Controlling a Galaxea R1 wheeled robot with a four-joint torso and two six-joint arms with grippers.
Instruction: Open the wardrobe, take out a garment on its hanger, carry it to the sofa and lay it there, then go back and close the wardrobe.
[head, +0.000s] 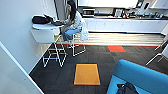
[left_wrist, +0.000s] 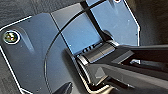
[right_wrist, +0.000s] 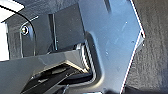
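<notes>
The bright blue sofa (head: 140, 77) fills the lower right of the head view. The black garment (head: 127, 88) lies crumpled on its seat near the picture's bottom edge. Its hanger is hidden in the fabric. A flat white panel (head: 13, 75) slants across the lower left corner; I cannot tell whether it belongs to the wardrobe. In both wrist views my arms' dark plates (left_wrist: 75, 32) (right_wrist: 107, 37) hang over dark carpet, and the state of either gripper cannot be made out.
An orange carpet tile (head: 86, 74) lies ahead on the dark carpet. A person (head: 72, 22) sits on a white stool (head: 77, 46) at a round white wall table (head: 45, 31). A white wire stool (head: 55, 55) stands below it. A long white counter (head: 125, 25) runs along the back.
</notes>
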